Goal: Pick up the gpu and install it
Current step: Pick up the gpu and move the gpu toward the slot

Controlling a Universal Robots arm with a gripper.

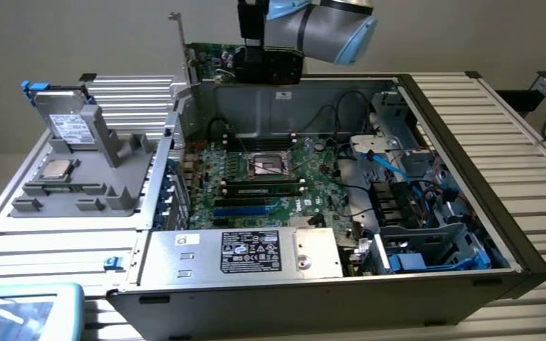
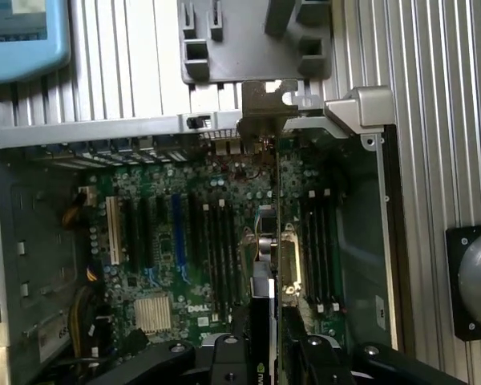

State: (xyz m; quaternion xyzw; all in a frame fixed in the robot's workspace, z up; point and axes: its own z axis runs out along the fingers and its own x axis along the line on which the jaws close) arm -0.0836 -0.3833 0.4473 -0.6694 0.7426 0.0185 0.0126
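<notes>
Nearest the camera, in the corner at the exterior view's left: a blue-rimmed screen [image 1: 17,309] on the ribbed worktop [image 1: 55,249]. Behind that, a grey fixture [image 1: 111,149] carrying a labelled drive [image 1: 65,122]. Further right, the open computer case [image 1: 301,305], power supply [image 1: 254,252] in front, motherboard [image 1: 254,177] flat on its floor. Above the far wall of the case, well clear of the board: the gpu [image 1: 273,67], upright, silver bracket [image 1: 177,42] toward the exterior view's left, gripped from above by the hand [image 1: 252,48]. At the right of the case, a drive cage [image 1: 425,238] and blue cables [image 1: 392,167]. Pick-up apparently done; carry toward the board in hand, seating not yet begun. From the wrist, card edge-on over the board, expansion slots [image 2: 177,228] off to one side of it. Likely calls for lining the card's edge with one slot, bracket at the rear openings, then a straight, level descent clear of cables.
</notes>
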